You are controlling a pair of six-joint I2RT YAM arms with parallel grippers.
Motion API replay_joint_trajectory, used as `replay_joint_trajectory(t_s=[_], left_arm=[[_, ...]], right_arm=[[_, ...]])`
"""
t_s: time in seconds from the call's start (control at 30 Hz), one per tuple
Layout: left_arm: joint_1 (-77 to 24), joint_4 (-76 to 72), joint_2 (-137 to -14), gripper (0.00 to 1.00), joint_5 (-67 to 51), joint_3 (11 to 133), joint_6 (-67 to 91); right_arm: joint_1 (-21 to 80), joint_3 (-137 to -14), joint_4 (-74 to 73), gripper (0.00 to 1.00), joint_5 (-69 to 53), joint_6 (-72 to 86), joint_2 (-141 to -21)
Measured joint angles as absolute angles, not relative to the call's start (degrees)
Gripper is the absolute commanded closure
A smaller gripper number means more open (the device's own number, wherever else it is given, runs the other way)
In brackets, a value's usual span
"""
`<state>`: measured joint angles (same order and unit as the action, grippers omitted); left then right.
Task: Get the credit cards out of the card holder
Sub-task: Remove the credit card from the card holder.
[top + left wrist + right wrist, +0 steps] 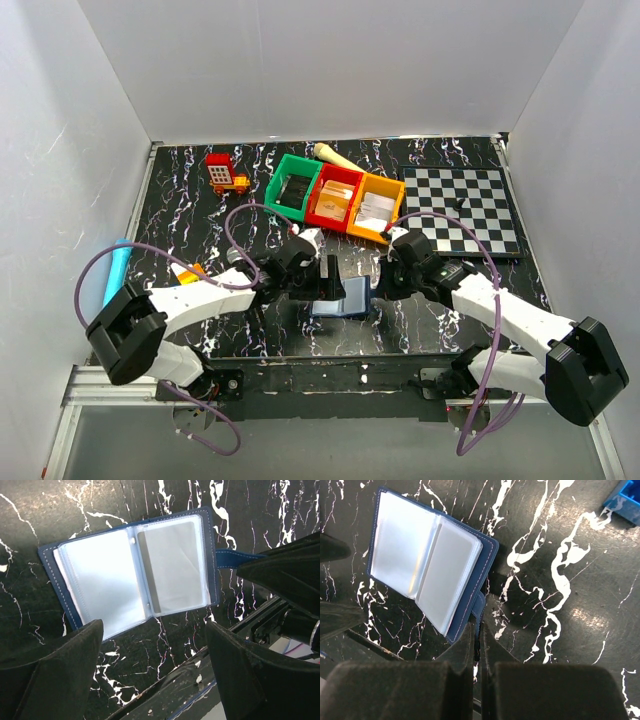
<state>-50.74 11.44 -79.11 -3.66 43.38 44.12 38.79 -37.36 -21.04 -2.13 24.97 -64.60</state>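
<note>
Front centre, card holder (345,298) open, spread left-right

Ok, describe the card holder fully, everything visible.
The card holder is a small navy bifold with pale stitching, leather-like, lying open on the black marbled table near its front edge. Inside are clear plastic sleeves; one shows a greyish insert, possibly a card. A navy closure strap sticks out from one side, and the right end effector is shut on it. The left end effector hovers open above, not touching.
</note>
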Motion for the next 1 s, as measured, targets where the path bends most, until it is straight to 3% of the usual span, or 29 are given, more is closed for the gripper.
replay_joint_trajectory(t_s=[0.47, 1.0], left_arm=[[-54.0, 15.3, -91.4, 0.22, -2.0, 53.1, 39.8], [-55.6, 16.8, -94.0, 0.19, 0.1, 55.5, 38.1]], right_arm=[[38.8, -38.3, -22.5, 0.99, -5.0, 23.4, -64.6], [38.8, -40.0, -23.0, 0.99, -6.6, 22.3, -64.7]])
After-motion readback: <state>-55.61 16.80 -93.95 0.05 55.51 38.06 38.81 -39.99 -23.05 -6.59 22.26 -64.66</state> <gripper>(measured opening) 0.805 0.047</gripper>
